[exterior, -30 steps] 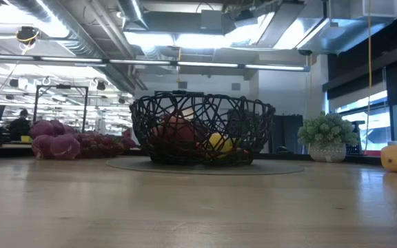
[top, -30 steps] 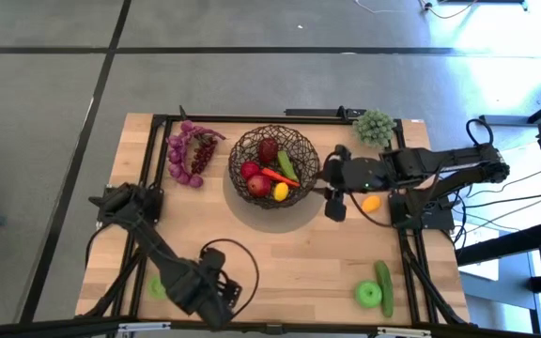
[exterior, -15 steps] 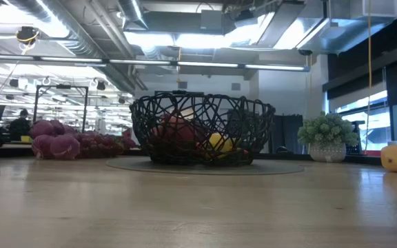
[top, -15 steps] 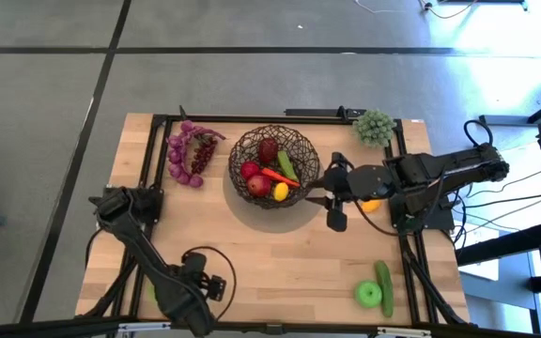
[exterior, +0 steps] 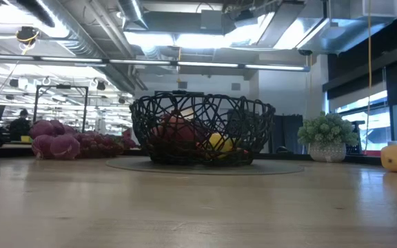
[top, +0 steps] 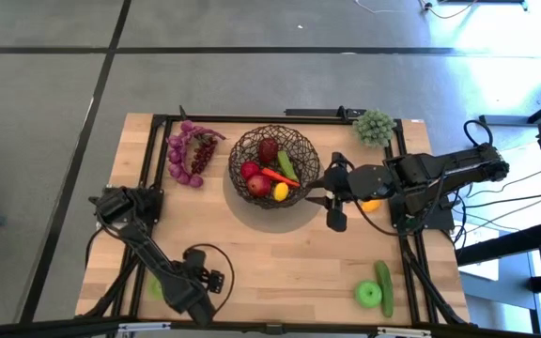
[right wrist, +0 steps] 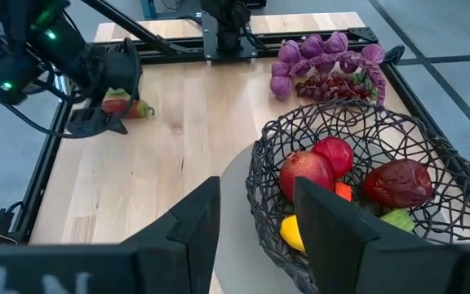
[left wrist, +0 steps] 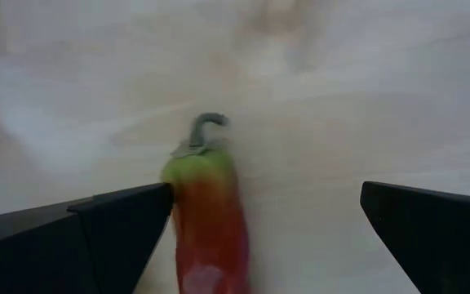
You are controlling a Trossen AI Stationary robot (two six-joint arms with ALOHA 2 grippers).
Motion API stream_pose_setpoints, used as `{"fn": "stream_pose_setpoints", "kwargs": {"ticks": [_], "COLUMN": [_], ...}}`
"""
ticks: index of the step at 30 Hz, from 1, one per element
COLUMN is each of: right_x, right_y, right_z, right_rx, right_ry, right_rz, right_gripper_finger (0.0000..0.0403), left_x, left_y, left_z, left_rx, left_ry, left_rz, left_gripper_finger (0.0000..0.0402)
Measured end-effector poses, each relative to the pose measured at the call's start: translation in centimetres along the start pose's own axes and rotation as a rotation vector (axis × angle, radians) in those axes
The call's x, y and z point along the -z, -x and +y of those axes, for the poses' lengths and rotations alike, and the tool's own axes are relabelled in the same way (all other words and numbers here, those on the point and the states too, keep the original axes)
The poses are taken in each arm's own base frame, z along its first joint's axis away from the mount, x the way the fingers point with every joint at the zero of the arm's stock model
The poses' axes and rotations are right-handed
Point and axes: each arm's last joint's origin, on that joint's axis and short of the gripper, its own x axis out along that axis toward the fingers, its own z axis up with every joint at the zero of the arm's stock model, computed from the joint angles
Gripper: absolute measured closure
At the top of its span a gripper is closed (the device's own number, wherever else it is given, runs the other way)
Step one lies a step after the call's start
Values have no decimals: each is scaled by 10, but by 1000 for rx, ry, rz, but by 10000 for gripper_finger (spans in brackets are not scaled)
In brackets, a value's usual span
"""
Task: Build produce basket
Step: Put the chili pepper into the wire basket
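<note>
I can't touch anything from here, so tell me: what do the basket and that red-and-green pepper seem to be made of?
The basket looks like dark brown bent wire with a matt finish: thin crossing strands, and the fruit shows through the gaps. The pepper looks like moulded plastic or foam, probably a toy: smooth skin, red fading evenly into green, with a stiff curled stem.

Blurred chilli (left wrist: 206,220) cut off by frame edge

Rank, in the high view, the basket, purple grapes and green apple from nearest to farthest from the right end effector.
From the right end effector:
1. Basket, just beside it, toward the left arm's side.
2. Green apple, at the near edge.
3. Purple grapes, beyond the basket.
</note>
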Motion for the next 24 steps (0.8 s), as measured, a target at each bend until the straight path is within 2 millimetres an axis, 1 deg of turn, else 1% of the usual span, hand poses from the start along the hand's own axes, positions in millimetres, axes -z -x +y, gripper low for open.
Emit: {"fn": "stream_pose_setpoints", "kwargs": {"ticks": [4,12,15,24], "right_x": [0,-1,-1,-1], "right_y": [0,0,0,0], "right_z": [0,0,0,0], "right_rx": [0,-1,-1,-1], "right_ry": [-1,-3,-2,1], "right_rz": [-2,-7,-8,-8], "right_gripper_finger": [248,248,248,248], "left_x": [0,3,5,12], "left_y": [-7,-8,-8,-7], "left_z": [3,4,4,-2], "left_rx": [-7,-10,-29,22], "left_ry": [15,15,7,-164], "left_rz": [5,27,65,155], "left_gripper_finger": [8,8,8,8]}}
